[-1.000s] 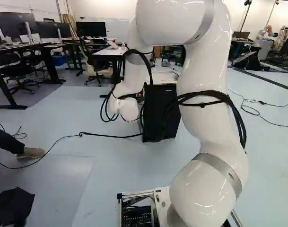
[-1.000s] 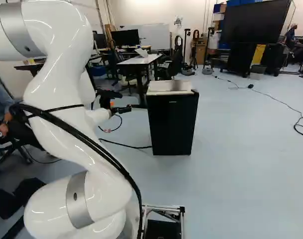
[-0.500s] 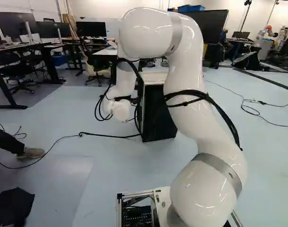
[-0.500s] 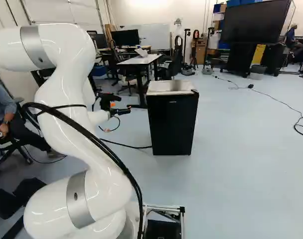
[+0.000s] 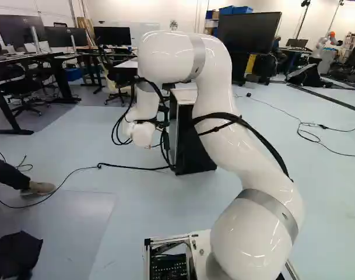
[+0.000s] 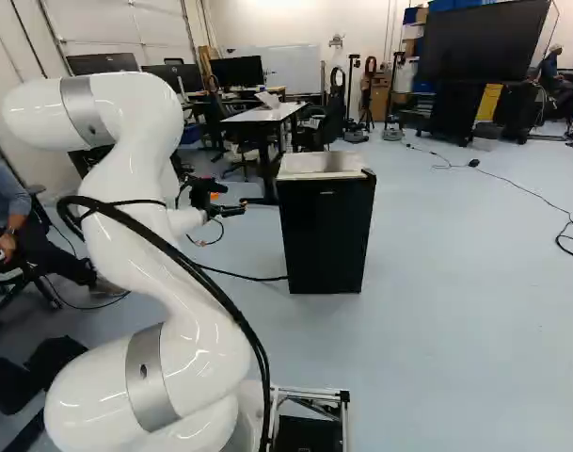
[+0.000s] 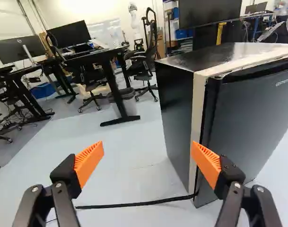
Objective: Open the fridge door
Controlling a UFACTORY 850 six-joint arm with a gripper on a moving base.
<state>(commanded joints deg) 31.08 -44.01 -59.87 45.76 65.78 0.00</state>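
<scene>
Since 1 second ago, the white arm [image 5: 221, 128] has shifted against the joint at its foot: its high bend sits lower in both base views, and in the left base view its wrist has slid toward 9 o'clock, baring more of the fridge [image 6: 324, 235]. That fridge keeps its place on the floor [image 6: 455, 273], upright and near the middle of both base views.

Going left to right, a desk [image 5: 25, 57] with monitors lies at 10 o'clock in the left base view. From the lower left, a thin black cable [image 5: 130, 167] runs along the floor to the fridge's foot. Next comes the end effector [image 6: 243, 207], just short of the fridge in the right base view. By the wrist view, the end effector [image 7: 147, 147] is open, its 2 orange pads [image 7: 89, 161] spread wide with floor showing between them. From there, the fridge stands close ahead on the right; whether 1 pad touches it, I cannot tell. Its dark door [image 7: 250, 113] is shut, lying beyond a pale strip [image 7: 196, 118] down the cabinet's edge. Another robot [image 5: 327, 46] stands well back, at 2 o'clock in the left base view.
</scene>
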